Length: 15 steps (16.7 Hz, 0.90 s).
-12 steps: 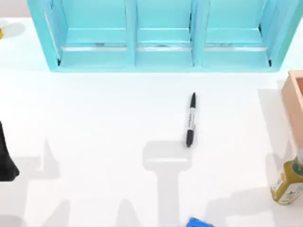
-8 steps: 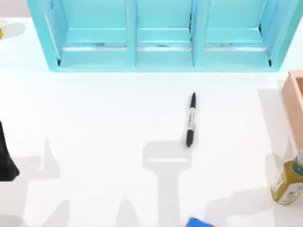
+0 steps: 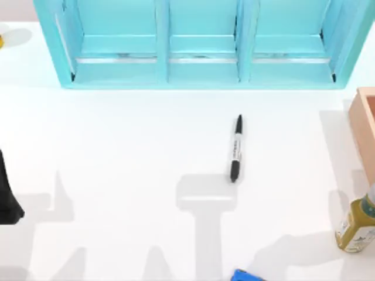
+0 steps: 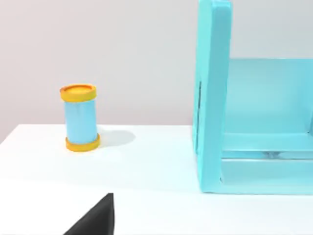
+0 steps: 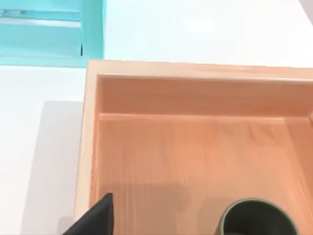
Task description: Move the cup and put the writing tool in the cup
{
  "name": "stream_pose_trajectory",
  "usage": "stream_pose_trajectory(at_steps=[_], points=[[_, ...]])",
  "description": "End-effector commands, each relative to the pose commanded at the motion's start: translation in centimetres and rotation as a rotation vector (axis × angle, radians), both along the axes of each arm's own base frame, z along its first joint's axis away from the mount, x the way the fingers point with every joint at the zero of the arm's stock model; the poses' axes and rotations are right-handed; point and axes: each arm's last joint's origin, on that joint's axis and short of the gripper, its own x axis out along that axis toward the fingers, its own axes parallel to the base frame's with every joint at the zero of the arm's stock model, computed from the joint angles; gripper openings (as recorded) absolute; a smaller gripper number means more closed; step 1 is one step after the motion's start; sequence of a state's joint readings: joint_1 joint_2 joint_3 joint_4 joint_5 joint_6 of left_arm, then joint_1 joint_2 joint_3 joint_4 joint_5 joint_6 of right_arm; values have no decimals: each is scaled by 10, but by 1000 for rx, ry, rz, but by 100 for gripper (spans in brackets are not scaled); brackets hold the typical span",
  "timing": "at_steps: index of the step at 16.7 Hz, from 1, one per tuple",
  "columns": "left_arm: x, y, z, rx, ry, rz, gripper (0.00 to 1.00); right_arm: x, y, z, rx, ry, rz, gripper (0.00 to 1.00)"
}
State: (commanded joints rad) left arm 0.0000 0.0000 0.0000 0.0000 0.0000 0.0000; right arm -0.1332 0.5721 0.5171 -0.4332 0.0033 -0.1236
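While both arms sit off the worktop's edges —
writing tool (image 3: 235, 148): flat mid-worktop (image 3: 117, 152)
cup (image 5: 258, 218): upright inside wooden tray (image 5: 91, 142), right edge
claws: state cannot be told

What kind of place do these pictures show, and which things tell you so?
Probably a rendered tabletop set for sorting small items: a plain white table, a turquoise shelf unit with open compartments at its far edge, and a wooden box holding a dark cup.

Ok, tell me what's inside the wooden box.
The right wrist view shows the dark olive cup standing upright in the wooden box, on its floor. The rest of the visible floor is bare; the part past the picture's edge cannot be seen.
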Motion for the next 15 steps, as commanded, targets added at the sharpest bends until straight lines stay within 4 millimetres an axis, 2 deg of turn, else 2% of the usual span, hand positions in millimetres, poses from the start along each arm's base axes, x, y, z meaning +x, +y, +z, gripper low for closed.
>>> stream_pose_trajectory(at_steps=[3,8,12,15], points=[[0,0,0,0,0,0,100,41,-16,20,4,300,-24,100],[0,0,0,0,0,0,100,112,-53,22,60,743,-29,100],[0,0,0,0,0,0,100,154,-84,16,112,958,-15,100],[0,0,0,0,0,0,100,174,-100,8,141,1048,-4,100]])
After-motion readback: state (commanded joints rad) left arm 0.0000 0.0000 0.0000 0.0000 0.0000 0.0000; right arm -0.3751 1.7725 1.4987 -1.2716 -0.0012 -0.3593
